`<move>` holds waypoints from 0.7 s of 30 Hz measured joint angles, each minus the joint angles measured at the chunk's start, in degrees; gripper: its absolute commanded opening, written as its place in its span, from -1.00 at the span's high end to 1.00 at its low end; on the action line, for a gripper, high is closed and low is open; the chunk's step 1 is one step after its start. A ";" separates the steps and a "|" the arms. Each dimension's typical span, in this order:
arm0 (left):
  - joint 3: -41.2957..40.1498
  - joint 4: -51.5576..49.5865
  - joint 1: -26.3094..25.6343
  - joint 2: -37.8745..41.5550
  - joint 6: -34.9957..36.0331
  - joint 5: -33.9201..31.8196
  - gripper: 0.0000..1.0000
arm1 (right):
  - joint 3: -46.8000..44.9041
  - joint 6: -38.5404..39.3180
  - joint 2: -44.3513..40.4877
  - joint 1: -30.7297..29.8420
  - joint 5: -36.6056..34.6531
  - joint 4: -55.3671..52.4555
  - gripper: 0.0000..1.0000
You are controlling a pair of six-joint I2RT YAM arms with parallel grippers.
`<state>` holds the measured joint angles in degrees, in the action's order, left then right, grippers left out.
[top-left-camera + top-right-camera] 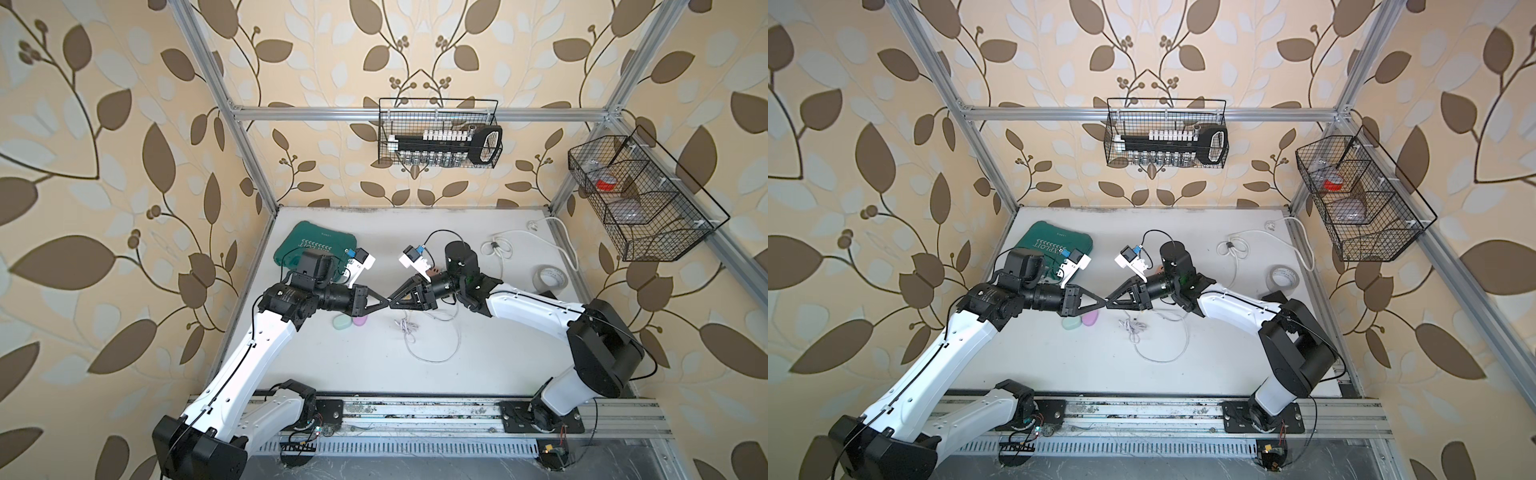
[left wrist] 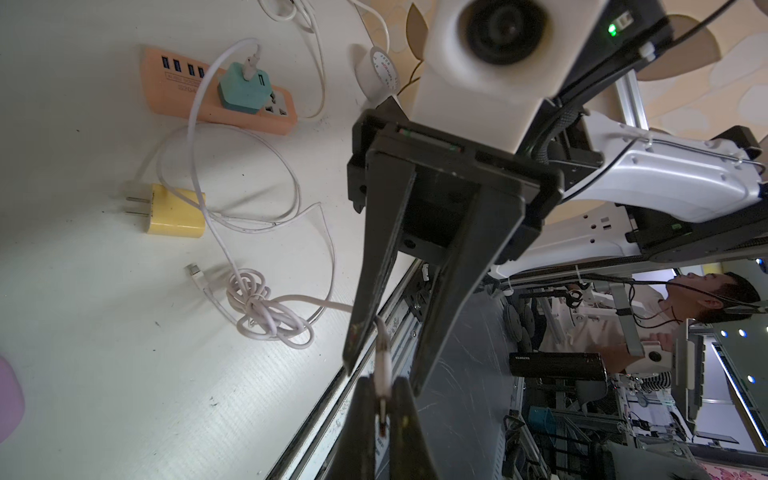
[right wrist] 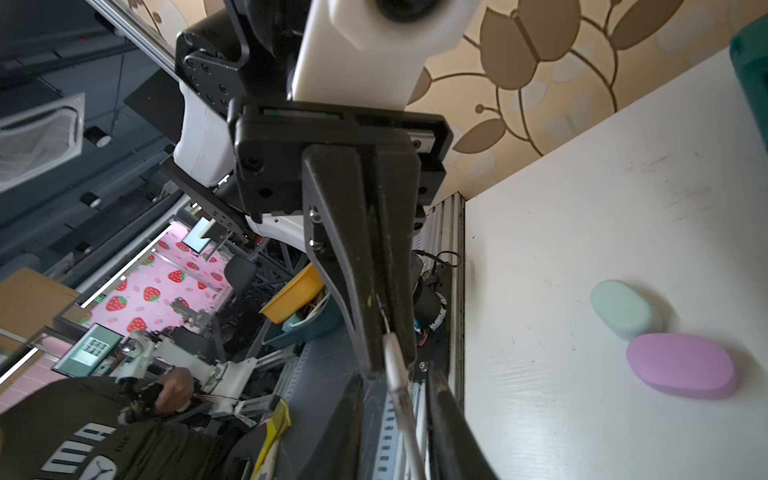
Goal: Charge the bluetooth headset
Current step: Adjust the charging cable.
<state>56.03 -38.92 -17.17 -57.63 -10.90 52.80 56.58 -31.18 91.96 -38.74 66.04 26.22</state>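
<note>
Both top views look steeply down from high above the front rail (image 1: 415, 409), covering the whole table (image 1: 332, 365). Each wrist view sits close behind its own gripper, looking along it. The left wrist view faces the right gripper (image 2: 384, 372) and the right wrist view faces the left gripper (image 3: 388, 357). Both share the cable (image 3: 395, 370) between them.

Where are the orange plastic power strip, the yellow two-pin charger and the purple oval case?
orange plastic power strip (image 2: 170, 99): left wrist view, top face beside its USB ports.
yellow two-pin charger (image 2: 178, 210): left wrist view, middle of its body.
purple oval case (image 3: 681, 368): right wrist view, middle of its top.
</note>
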 measured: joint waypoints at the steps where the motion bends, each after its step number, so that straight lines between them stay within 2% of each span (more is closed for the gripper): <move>1: 0.00 -0.02 0.02 0.00 0.00 0.02 1.00 | 0.00 -0.15 -0.02 0.02 0.17 0.17 0.75; 5: 0.00 0.20 0.02 0.04 0.07 0.81 1.00 | 0.00 -0.63 -0.02 0.28 0.81 0.76 1.00; 9: 0.00 0.57 0.02 0.11 0.11 0.76 1.00 | 0.00 -0.83 -0.02 0.48 1.11 1.07 1.00; 10: 0.00 0.61 0.02 0.11 0.11 0.72 0.75 | 0.00 -0.72 -0.02 0.50 1.11 0.96 1.00; 12: 0.00 0.61 0.00 0.11 0.17 0.13 0.01 | 0.04 0.07 -0.02 0.50 0.96 0.20 1.00; 13: 0.00 0.59 0.00 0.11 0.13 -0.63 -0.18 | 0.13 0.98 -0.07 0.50 0.68 -0.98 1.00; 18: 0.00 0.26 0.02 0.61 -0.90 -7.02 -0.56 | 0.55 6.45 -0.13 0.90 -3.17 -8.68 1.00; 21: 0.00 -0.50 0.26 2.21 -2.38 -13.00 -0.63 | 0.55 8.22 -0.13 1.46 -6.12 -11.39 1.00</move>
<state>56.03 -39.42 -16.91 -55.42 -13.28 39.79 57.12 -22.96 91.83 -37.28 59.92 14.83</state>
